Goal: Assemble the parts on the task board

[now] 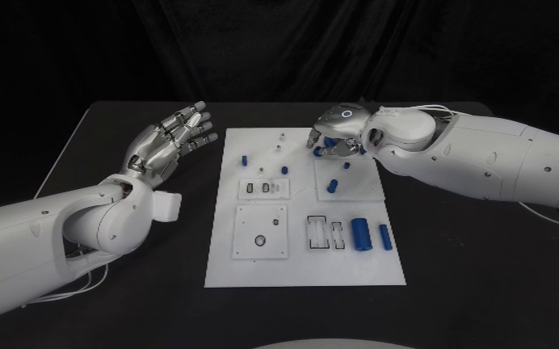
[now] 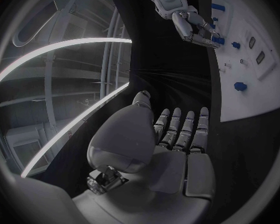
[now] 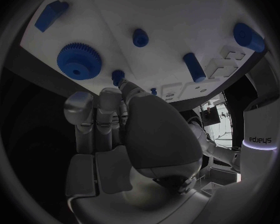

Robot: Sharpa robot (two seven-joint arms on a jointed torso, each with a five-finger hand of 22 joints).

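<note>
The white task board [image 1: 305, 264] lies mid-table. My right hand [image 1: 335, 132] reaches down over its far right corner. In the right wrist view its thumb and fingertips [image 3: 122, 87] are around a small blue peg [image 3: 117, 75] standing beside a blue gear [image 3: 79, 60]. Further blue pegs [image 3: 140, 37] [image 3: 194, 66] stand on the board beyond. My left hand [image 1: 174, 140] hovers left of the board, open, fingers spread and holding nothing. Two blue cylinders [image 1: 361, 234] [image 1: 384, 237] lie at the board's near right.
A small blue part [image 1: 245, 159] sits at the board's far left, and others [image 1: 332, 187] near its middle right. Dark slots [image 1: 325, 233] and a square plate with a hole [image 1: 261, 233] occupy the near half. Black table [image 1: 466, 284] surrounds the board.
</note>
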